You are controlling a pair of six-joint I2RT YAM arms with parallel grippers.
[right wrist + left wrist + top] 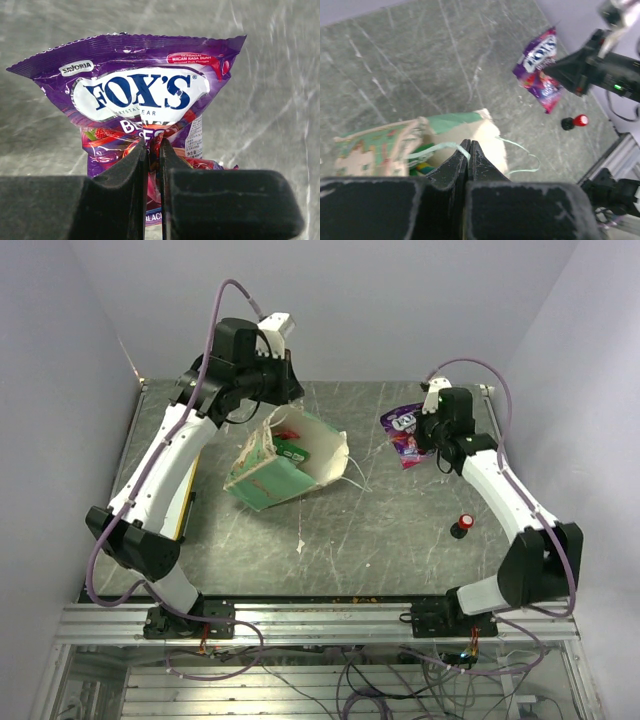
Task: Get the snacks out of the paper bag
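The purple plastic snack packet (145, 105) is glossy and crinkled; the mint-green paper carrier bag (270, 480) is matt and creased (ragged at the rim); the grey stone-patterned table top (380, 530) looks dull, scratched.

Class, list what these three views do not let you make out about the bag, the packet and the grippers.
- Top view: walls of the paper bag hide most of its contents; count unknown.
- Left wrist: the left gripper, shut, covers whether it pinches the bag's handle.
- Right wrist: the right gripper, shut on the purple packet, covers its lower print.
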